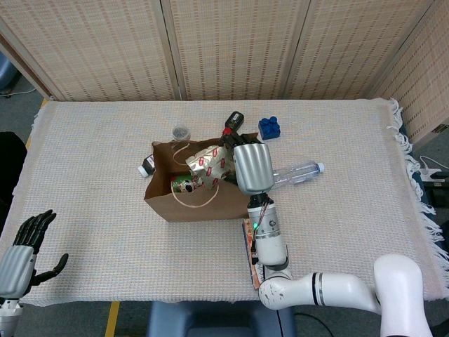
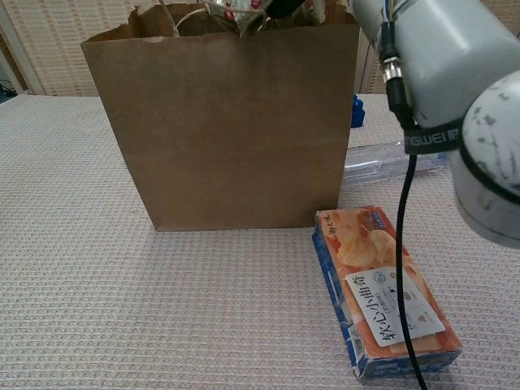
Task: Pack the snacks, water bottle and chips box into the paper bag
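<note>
Right hand [image 1: 251, 167] sits over the open mouth of the bag [image 1: 200, 200] at frame centre, fingers wrapped around a crinkly red-and-silver snack pack [image 1: 212, 166] held just above the opening. In the chest view the pack [image 2: 236, 8] peeks over the bag's top edge at the upper middle, with the right forearm filling the upper right. Inside the bag, a green packet [image 1: 184, 184] shows at the bottom.

The bottle [image 1: 298, 170] lies on its side on the bench [image 1: 91, 168], just right of the bag, partly behind the arm. The chips box [image 2: 383, 288] lies flat in front of the bag's right corner, lower right in the chest view; from the head view the arm hides most of it.

Left hand [image 1: 24, 246] hangs at the lower left corner, over the bench, fingers spread, holding nothing.

Behind the bag: a small round jar [image 1: 181, 131], a dark bottle with red cap [image 1: 232, 123], a blue block [image 1: 269, 128]. A brown bottle [image 1: 147, 166] pokes out at the bag's left.
</note>
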Motion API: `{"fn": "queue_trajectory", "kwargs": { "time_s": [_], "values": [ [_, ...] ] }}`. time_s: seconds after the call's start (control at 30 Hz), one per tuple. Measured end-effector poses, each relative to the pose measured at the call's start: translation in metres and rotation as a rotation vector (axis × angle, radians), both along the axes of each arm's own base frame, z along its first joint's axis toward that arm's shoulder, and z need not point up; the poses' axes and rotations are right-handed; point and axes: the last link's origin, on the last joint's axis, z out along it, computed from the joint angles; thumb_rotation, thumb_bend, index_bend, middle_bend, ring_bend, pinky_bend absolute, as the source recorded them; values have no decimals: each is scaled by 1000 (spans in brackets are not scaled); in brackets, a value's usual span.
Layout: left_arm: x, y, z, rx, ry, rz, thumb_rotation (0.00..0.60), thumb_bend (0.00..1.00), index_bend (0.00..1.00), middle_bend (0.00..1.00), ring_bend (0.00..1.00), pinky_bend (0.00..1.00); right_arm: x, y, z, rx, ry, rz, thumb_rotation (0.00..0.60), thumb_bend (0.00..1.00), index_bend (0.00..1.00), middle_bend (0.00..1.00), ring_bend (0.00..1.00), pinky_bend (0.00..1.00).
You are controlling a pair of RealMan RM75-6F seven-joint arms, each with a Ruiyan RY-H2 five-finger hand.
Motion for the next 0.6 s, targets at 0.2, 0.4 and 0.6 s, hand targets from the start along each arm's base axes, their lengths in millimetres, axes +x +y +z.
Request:
{"fn": "queue_trajectory", "kwargs": {
  "time_s": [0.2, 0.4, 0.6],
  "values": [
    [0, 0, 0, 0, -2, -3, 600, 349, 0, 0, 0, 21, 1, 1, 1, 21, -10, 9, 600, 211, 88, 408, 208, 157],
    [1, -1, -1, -3, 5, -4, 600, 349, 0, 0, 0, 22, -3, 1, 11, 35, -26, 12, 600, 136, 0, 303, 101, 70],
    [1, -1, -2, -4, 11, -5, 600, 348, 0, 0, 0, 22, -13, -1, 27, 24, -46, -1, 600, 108, 0, 227, 52, 32]
  ]
}}
